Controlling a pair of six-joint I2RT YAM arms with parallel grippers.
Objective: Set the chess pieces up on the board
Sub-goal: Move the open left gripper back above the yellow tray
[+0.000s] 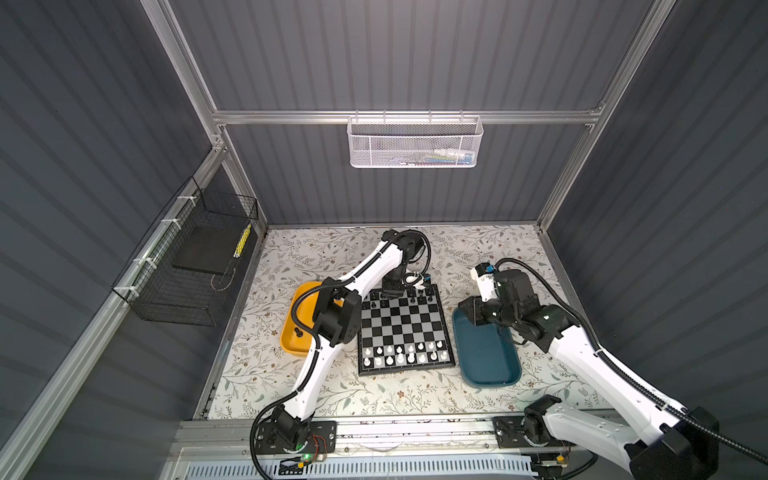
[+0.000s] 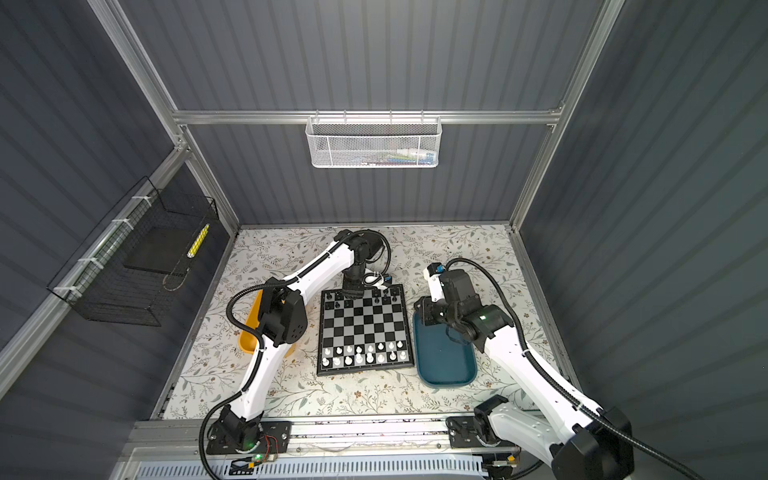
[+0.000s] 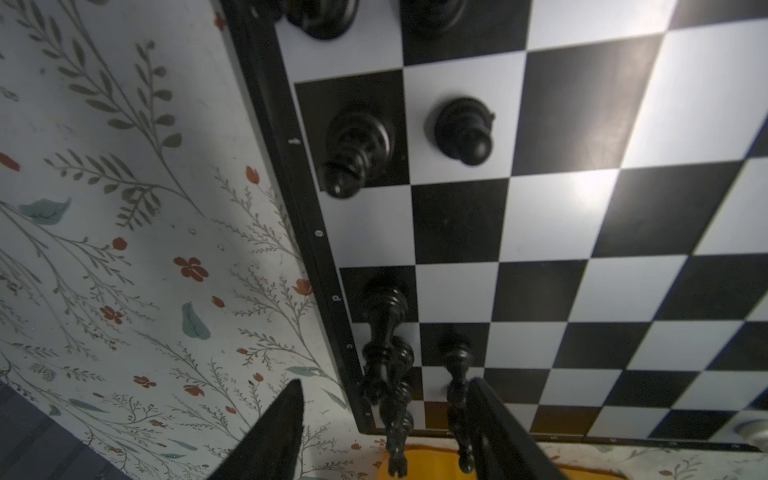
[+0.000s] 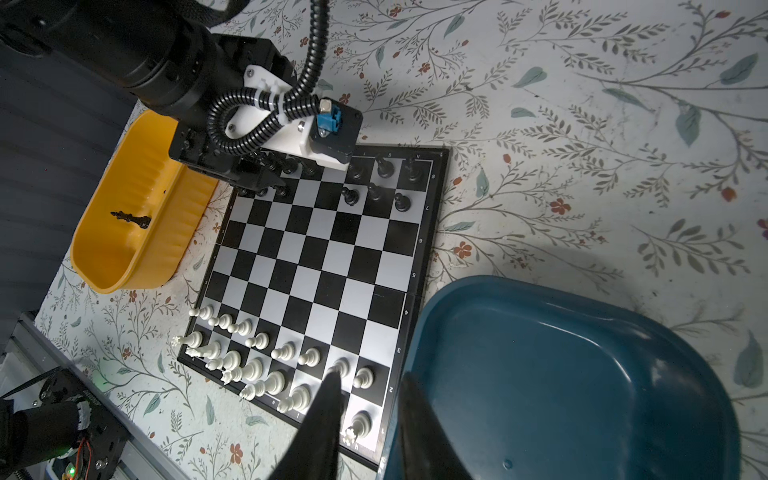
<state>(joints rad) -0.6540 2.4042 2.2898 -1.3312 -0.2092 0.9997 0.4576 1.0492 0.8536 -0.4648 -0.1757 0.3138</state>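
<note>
The board [image 1: 405,328] lies mid-table between two trays. White chess pieces [image 1: 405,353] fill its two near rows, and black chess pieces [image 1: 415,296] stand in its far rows. My left gripper [image 1: 390,296] hangs over the far edge, open. In the left wrist view its fingers [image 3: 286,428] straddle tall black pieces [image 3: 386,353] without touching them. One black piece [image 4: 131,218] lies in the yellow tray [image 1: 286,340]. My right gripper [image 4: 370,376] hovers at the far end of the teal tray [image 1: 486,353], its fingers a little apart with nothing between them.
A white mesh basket [image 1: 415,141] hangs on the back wall and a black wire basket [image 1: 187,266] on the left wall. The arms' mounting rail [image 1: 415,428] runs along the table's front edge. The teal tray holds nothing.
</note>
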